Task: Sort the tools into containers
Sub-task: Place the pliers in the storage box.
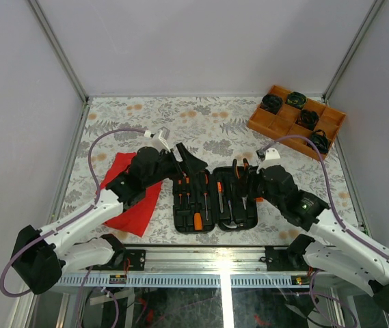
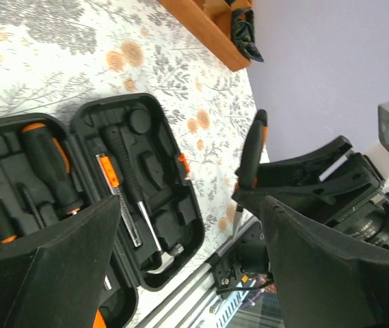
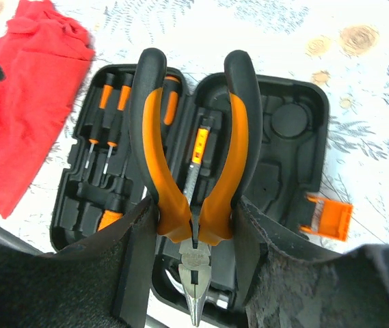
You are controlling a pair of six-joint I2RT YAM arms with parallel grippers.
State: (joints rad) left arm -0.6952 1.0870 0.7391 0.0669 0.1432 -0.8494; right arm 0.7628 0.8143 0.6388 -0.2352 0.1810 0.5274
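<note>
The black tool case (image 1: pixel 215 198) lies open on the floral table. Orange-and-black screwdrivers (image 1: pixel 195 198) sit in its left half. A steel hammer (image 2: pixel 144 225) lies in a slot of its right half. My left gripper (image 1: pixel 187 162) hovers over the case's far left edge. In the left wrist view this left gripper (image 2: pixel 187 215) is open wide with nothing between its fingers (image 2: pixel 50 273). My right gripper (image 3: pixel 194 215) is shut on the orange-handled pliers (image 3: pixel 180 137), nose pointing down, above the case (image 3: pixel 283 157). From the top, the right gripper (image 1: pixel 244 172) is over the case's far right edge.
A red cloth (image 1: pixel 136 198) lies left of the case, under the left arm. An orange compartment tray (image 1: pixel 297 119) of black round items stands at the far right. The case's orange latch (image 3: pixel 327 219) sticks out on its right side. The metal table rail (image 1: pixel 208 256) runs along the near edge.
</note>
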